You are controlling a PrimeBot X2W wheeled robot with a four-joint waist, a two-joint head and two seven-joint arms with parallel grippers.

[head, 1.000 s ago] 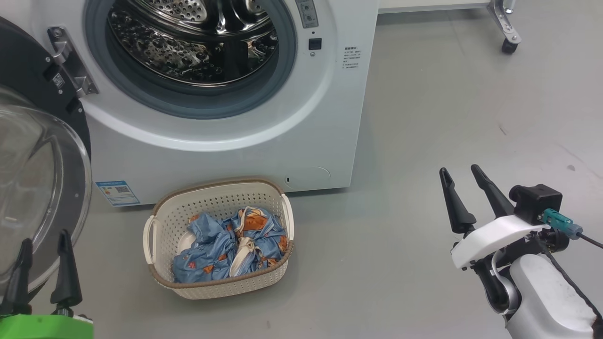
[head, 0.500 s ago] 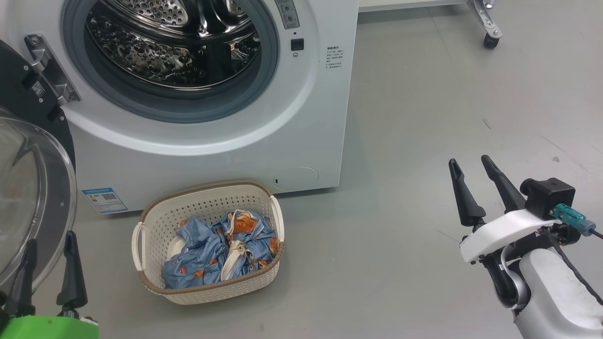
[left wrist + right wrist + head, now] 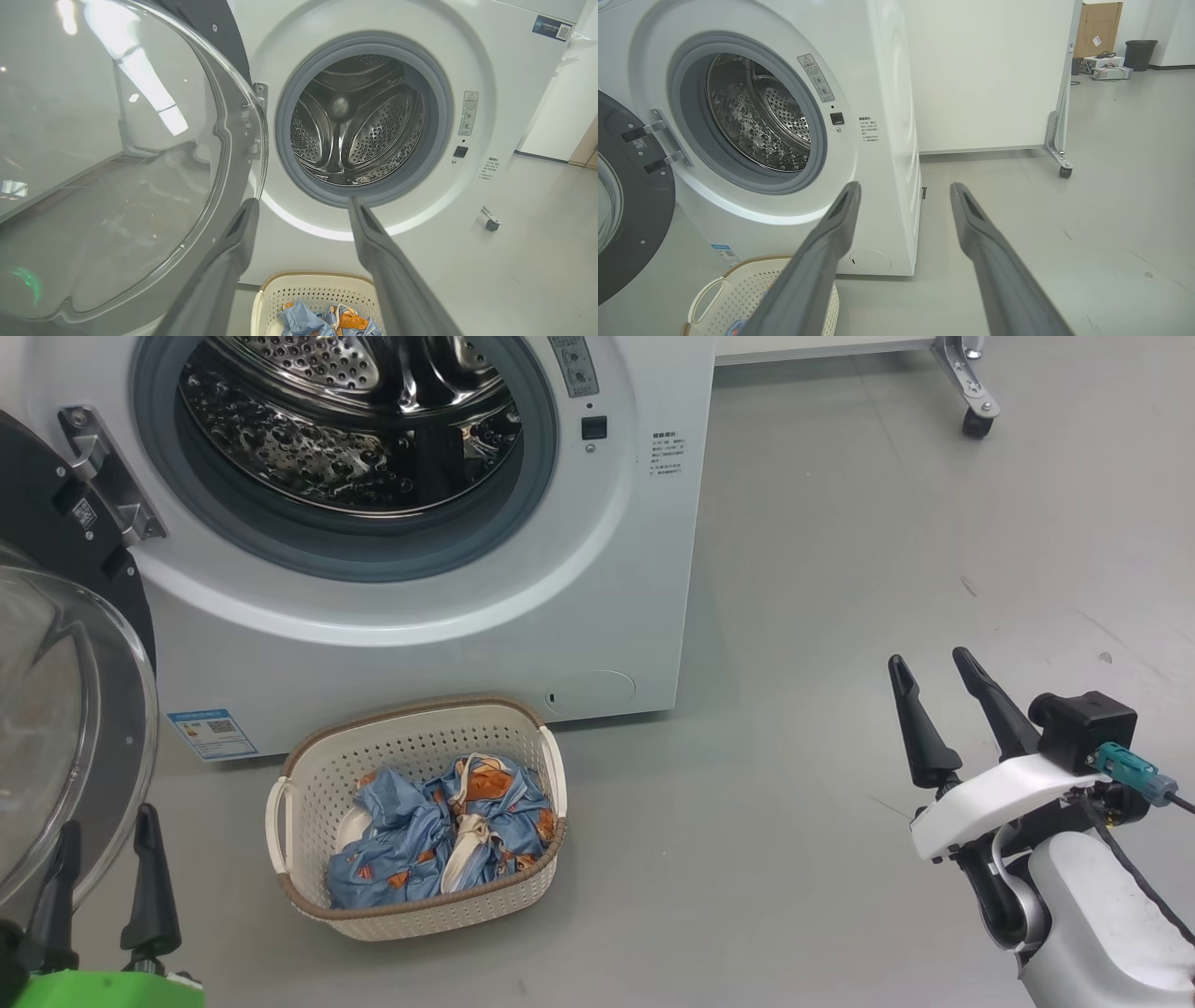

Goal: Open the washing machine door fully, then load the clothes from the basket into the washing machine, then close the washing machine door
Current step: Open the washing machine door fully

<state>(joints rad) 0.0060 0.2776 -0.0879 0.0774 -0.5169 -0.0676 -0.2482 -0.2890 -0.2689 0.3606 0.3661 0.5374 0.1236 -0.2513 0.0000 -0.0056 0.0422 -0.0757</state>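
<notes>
The white washing machine point(image 3: 597, 569) stands with its steel drum point(image 3: 345, 420) exposed. Its door point(image 3: 65, 709) hangs swung out at the left, glass bowl bulging toward me, and fills the left of the left wrist view point(image 3: 107, 163). On the floor in front sits the cream basket point(image 3: 308, 775) holding crumpled blue clothes point(image 3: 439, 831) with orange patches. My left gripper point(image 3: 107, 821) is open at the lower left, beside the door's glass and left of the basket. My right gripper point(image 3: 929, 663) is open at the lower right, well away from the basket, nothing between its fingers.
Bare grey floor point(image 3: 840, 569) spreads to the right of the machine. A white panel on a caster wheel point(image 3: 976, 422) stands behind it. In the right wrist view a cardboard box point(image 3: 1101, 21) and a dark bin point(image 3: 1139, 53) sit far back.
The head camera has shifted, so the whole scene slid left and then slightly back. Both grippers stay open and hold roughly the same places; the basket and clothes lie unchanged.
</notes>
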